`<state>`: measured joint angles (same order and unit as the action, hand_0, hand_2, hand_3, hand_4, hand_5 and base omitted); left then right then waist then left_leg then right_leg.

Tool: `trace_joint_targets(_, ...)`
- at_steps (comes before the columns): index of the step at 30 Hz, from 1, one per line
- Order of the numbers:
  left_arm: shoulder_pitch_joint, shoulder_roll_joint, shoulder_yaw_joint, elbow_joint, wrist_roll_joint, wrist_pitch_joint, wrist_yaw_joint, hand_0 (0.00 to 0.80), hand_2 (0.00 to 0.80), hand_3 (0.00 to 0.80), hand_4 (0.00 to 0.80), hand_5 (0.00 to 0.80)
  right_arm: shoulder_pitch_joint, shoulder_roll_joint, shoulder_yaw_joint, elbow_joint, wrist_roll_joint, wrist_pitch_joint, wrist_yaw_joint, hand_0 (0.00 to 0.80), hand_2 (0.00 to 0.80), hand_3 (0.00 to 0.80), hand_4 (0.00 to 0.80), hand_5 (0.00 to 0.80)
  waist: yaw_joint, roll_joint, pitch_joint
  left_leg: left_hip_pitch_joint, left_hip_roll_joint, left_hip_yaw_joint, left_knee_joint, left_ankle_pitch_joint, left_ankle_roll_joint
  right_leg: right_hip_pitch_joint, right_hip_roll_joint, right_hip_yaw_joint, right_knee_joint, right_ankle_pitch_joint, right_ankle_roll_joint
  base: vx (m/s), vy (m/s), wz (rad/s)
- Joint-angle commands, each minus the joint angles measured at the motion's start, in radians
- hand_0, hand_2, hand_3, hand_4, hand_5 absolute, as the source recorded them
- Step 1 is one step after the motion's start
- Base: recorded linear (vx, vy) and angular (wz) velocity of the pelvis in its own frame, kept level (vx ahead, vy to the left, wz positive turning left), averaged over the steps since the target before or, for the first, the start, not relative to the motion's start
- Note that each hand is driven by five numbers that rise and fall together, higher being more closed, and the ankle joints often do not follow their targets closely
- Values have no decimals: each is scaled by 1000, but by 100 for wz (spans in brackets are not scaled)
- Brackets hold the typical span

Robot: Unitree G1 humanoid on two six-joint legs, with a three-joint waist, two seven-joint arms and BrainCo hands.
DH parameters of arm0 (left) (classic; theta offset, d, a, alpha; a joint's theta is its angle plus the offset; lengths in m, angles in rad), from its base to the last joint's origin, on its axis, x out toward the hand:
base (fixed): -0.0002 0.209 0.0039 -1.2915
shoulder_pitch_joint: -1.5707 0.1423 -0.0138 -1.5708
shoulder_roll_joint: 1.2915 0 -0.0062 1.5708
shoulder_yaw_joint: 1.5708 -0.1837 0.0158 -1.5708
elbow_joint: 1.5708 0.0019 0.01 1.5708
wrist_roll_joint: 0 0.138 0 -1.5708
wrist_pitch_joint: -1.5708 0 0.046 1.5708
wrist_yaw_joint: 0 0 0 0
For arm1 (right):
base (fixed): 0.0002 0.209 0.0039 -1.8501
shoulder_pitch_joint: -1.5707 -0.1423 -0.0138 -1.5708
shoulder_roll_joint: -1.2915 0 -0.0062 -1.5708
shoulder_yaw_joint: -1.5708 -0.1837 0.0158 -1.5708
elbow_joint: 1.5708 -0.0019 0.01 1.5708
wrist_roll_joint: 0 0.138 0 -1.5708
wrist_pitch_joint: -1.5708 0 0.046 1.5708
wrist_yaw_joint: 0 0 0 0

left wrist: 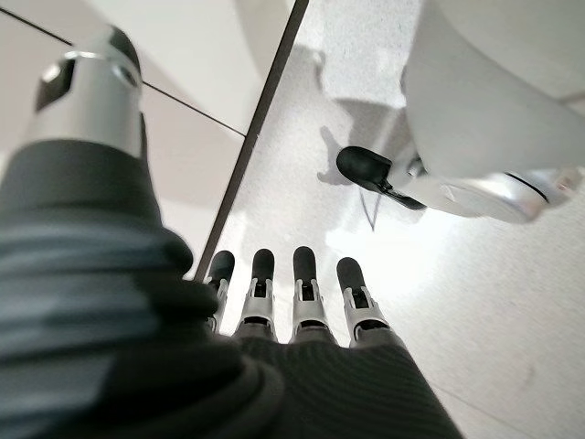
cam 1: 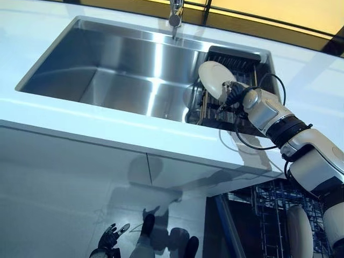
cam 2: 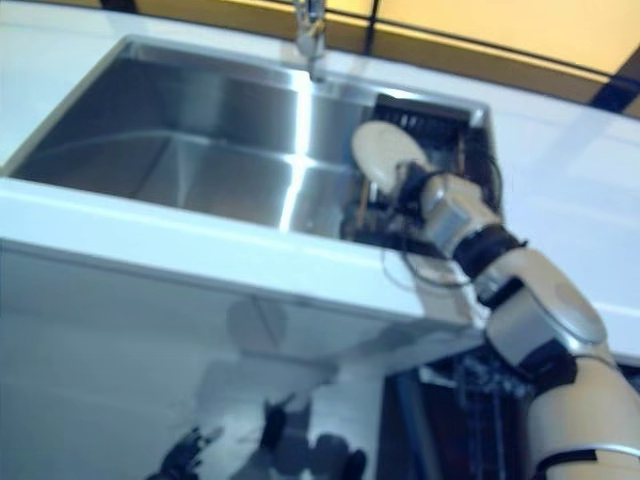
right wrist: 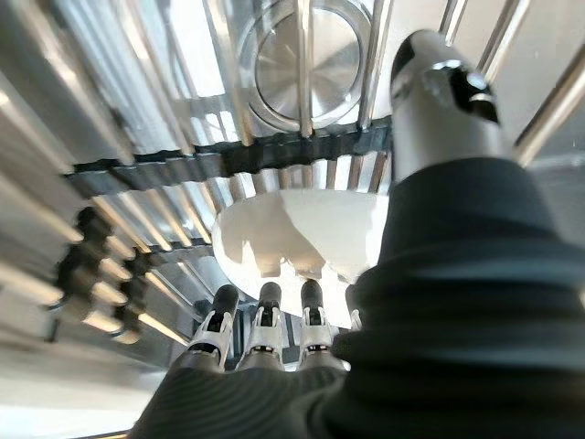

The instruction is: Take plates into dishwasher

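A white plate (cam 1: 213, 78) stands tilted over the dark dish rack (cam 1: 240, 61) at the right end of the steel sink (cam 1: 107, 70). My right hand (cam 1: 234, 94) is open at the plate's lower edge. In the right wrist view the plate (right wrist: 292, 233) sits between the fingers (right wrist: 265, 320) and the thumb. Below the counter at lower right, the dishwasher rack (cam 1: 267, 207) is pulled out with another white plate (cam 1: 299, 232) standing in it. My left hand (cam 1: 110, 236) hangs low near the floor, open and holding nothing, its fingers (left wrist: 306, 279) straight.
A faucet (cam 1: 175, 16) stands behind the sink. The white counter (cam 1: 80, 115) runs along the sink's front edge, with cabinet fronts (cam 1: 70, 177) below it. The sink drain (right wrist: 306, 59) shows under the rack wires.
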<state>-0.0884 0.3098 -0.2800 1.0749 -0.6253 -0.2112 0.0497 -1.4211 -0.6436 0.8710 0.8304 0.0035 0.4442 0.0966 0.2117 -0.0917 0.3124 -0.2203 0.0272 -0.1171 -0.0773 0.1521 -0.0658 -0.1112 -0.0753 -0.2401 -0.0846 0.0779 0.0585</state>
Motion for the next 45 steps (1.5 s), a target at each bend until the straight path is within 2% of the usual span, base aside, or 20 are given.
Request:
trace_joint_targets(1,-9,5,-20,-26,-58,-30,-2,0,0,0,0,0,-134,-34,28,23,28,27,-79,0,0,0,0,0,22,-35,33,10,-52,35,-10,-40,35,-52,-51,15,3,86,47,-61,45,5)
trace_joint_targets(7,8,-17,-22,-62,-90,-37,14,0,0,0,0,0,-124,-27,0,34,68,57,-197,0,0,0,0,0,31,-2,68,-14,-57,25,-10,-32,35,-75,-57,8,7,88,48,-57,55,1)
trace_joint_targets(11,11,-37,-22,-77,-108,-41,18,0,0,0,0,0,-106,-6,-43,80,100,62,-368,0,0,0,0,0,37,24,85,-25,-65,17,-10,-26,38,-86,-59,3,9,87,44,-53,59,2)
trace_joint_targets(12,8,-50,-31,-81,-113,-45,21,0,0,0,0,0,-110,2,-63,112,89,58,-447,800,800,800,800,800,40,39,89,-31,-69,16,-10,-23,40,-92,-60,1,9,86,42,-82,103,5)
trace_joint_targets(14,4,-64,-42,-86,-121,-50,22,0,0,0,0,0,-123,7,-73,148,75,54,-528,800,800,800,800,800,44,55,96,-39,-72,14,-10,-20,42,-98,-61,-2,9,86,41,-76,76,7)
trace_joint_targets(16,4,-69,-50,-89,-126,-52,25,0,0,0,0,0,-131,4,-76,160,65,50,-553,800,800,800,800,800,46,62,98,-44,-75,11,-10,-17,43,-100,-62,-3,9,86,42,-48,35,9)
trace_joint_targets(20,13,-62,-62,-94,-142,-58,21,0,0,0,0,0,-142,-20,-66,155,35,15,-646,800,800,800,800,800,50,65,93,-48,-81,-1,-10,-15,45,-99,-63,-11,8,86,45,-19,9,2)
trace_joint_targets(33,22,-47,-52,-86,-84,-46,32,0,0,0,0,0,-126,-96,-87,78,53,-62,-693,800,800,800,800,800,43,49,47,-11,-76,-2,-10,-35,46,-69,-60,-7,3,76,46,12,-9,1)
trace_joint_targets(38,27,-43,-41,-62,-65,-46,23,0,0,0,0,0,-102,-112,-129,54,141,-140,-711,800,800,800,800,800,37,39,25,8,-70,3,-10,-45,43,-52,-58,0,0,71,47,35,-5,0)
trace_joint_targets(45,47,-42,-32,-56,-37,-47,26,0,0,0,0,0,-87,-147,-180,32,197,-193,-727,800,800,800,800,800,35,32,4,28,-66,2,-10,-52,43,-32,-55,5,-3,66,46,27,-11,0)
